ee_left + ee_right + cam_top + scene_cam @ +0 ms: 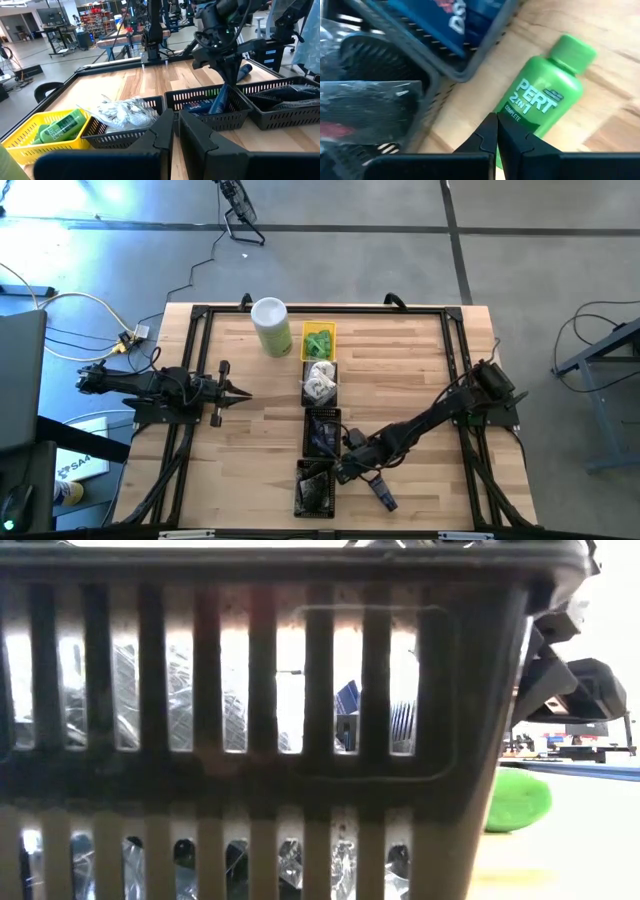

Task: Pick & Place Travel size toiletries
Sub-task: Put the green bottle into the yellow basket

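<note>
A green bottle (545, 95) lies on its side on the wood beside the black trays; it also shows in the low view (517, 800). My right gripper (496, 125) is shut, its tips over the bottle's label, next to the near trays (343, 472). The dark blue packets (202, 106) sit in a black tray (322, 430), and one blue piece (218, 102) leans up in it. More green bottles (318, 340) fill the yellow tray, and white wrapped pieces (122, 112) the tray beside it. My left gripper (243, 392) waits shut at the table's left. My right gripper comes at the green bottle's label (520, 107) from above with shut fingertips. I cannot tell whether they touch it. The bottle lies flat on the table.
A tall pale-green canister (270, 327) stands left of the yellow tray. The nearest black tray (315, 485) holds dark wrapped pieces and fills the low view (250, 740). A blue tube (383, 496) lies on the wood near my right gripper. Bare wood lies on both sides of the tray column.
</note>
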`<state>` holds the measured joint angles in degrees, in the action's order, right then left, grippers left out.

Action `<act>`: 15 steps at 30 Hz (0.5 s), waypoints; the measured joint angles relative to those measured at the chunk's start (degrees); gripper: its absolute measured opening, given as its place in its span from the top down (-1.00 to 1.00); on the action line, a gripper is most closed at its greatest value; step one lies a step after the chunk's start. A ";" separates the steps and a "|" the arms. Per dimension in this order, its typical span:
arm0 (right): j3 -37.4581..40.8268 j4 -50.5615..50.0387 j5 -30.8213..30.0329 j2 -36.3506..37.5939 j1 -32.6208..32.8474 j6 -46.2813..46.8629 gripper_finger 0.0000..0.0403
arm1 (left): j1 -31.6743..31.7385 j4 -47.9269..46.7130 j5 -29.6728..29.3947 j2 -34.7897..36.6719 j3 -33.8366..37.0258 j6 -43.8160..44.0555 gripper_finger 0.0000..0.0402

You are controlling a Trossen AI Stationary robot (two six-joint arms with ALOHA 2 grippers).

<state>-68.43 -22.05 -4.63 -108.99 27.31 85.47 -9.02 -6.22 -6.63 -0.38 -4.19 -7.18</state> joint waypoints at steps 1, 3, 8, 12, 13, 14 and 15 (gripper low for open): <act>-0.03 -0.97 -0.23 0.04 0.00 0.02 0.99 | 0.00 0.00 0.00 0.00 0.00 0.00 0.88; -0.03 -2.89 -0.41 0.11 -0.05 0.17 0.99 | 0.00 0.01 0.00 0.00 0.00 0.00 0.88; 0.19 -7.23 -1.85 -0.07 -0.57 0.46 0.99 | 0.00 0.02 0.00 0.00 0.00 0.00 0.88; 0.11 -8.94 -3.65 -0.07 -1.47 0.36 0.99 | 0.00 0.02 0.00 0.00 0.00 0.00 0.88; 0.14 -9.20 -3.62 -0.07 -1.67 0.23 0.99 | 0.00 0.02 0.00 0.00 0.00 0.00 0.88; 0.13 -8.95 -3.61 -0.05 -1.87 -0.02 0.99 | 0.00 0.02 0.00 0.00 0.00 0.00 0.88; 0.12 -8.71 -3.62 -0.05 -1.97 -0.11 0.99 | 0.00 0.02 0.00 0.00 0.00 0.00 0.88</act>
<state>-68.31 -30.75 -8.25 -109.04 25.34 85.36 -9.02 -6.20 -6.63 -0.38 -4.19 -7.18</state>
